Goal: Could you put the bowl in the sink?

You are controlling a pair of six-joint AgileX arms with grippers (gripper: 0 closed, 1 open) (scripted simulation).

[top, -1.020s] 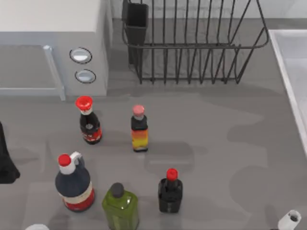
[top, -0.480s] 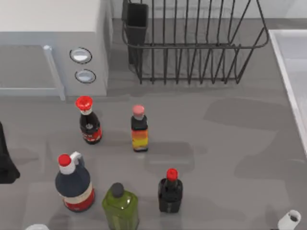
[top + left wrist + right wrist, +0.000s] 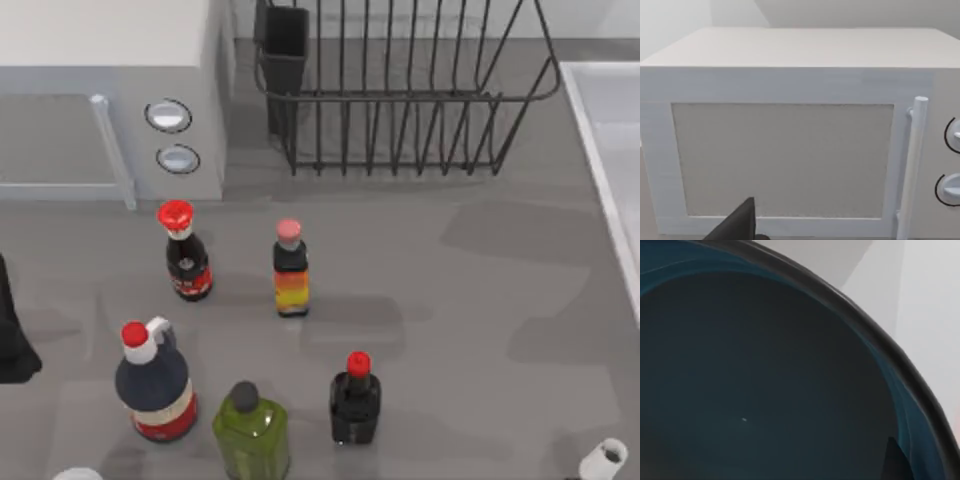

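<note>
A: Where's the wide blue glazed bowl (image 3: 765, 390)?
B: Right wrist view, v. close to the cam. Dark blue inside, dark rim curving across, pale surface behind it. Can't place it on the table from the top view.

A: Right gripper got it?
B: Yes. A dark sliver sits at the frame's lower corner against the bowl's inside.

A: And the white rectangular sink (image 3: 610, 170)?
B: Right edge of the table in the top view, raised white rim, pale interior, cut off by the frame.

A: Left arm?
B: Parked at the table's left edge, dark shape (image 3: 12, 335) low on that side. Its wrist cam faces the white boxy microwave (image 3: 790, 145) w/ its vertical handle. One dark finger (image 3: 737, 225) pokes in at the bottom; jaw width can't be read.

A: Rest of the table?
B: Black wire dish rack (image 3: 400, 100) at the back, next to the microwave. Five bottles front-left: red-cap dark one (image 3: 186, 255), pink-cap orange-label one (image 3: 290, 270), big dark jug w/ handle (image 3: 155, 385), green squat one (image 3: 250, 430), small black red-cap one (image 3: 354, 400). All upright, apart from each other.
</note>
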